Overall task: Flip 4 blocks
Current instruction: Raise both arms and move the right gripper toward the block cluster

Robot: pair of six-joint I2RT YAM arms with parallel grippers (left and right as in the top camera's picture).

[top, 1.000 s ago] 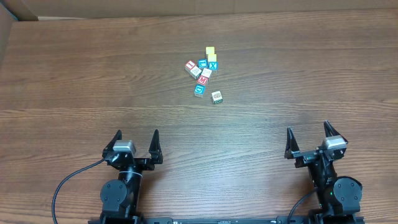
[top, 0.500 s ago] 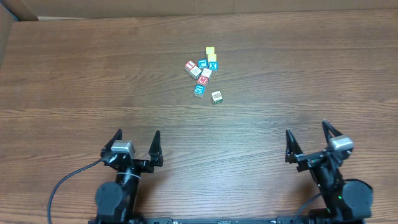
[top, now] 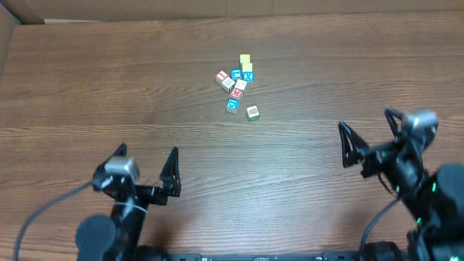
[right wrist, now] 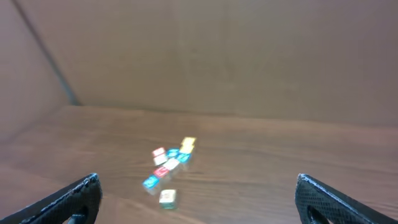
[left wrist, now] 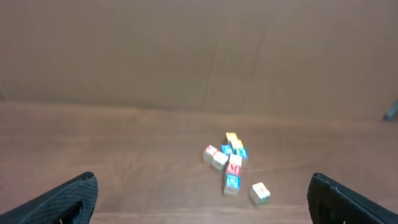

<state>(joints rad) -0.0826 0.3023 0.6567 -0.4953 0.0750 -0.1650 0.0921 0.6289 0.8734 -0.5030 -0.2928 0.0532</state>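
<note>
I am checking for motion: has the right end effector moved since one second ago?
Yes. The right end effector moved forward, closer to the unmoved blocks.

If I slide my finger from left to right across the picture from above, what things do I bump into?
left gripper → red-edged block → red M block → green-print block → right gripper. A few more overlap these, so I skipped them.

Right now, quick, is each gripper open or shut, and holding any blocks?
Left gripper: open, holding nothing.
Right gripper: open, holding nothing.
</note>
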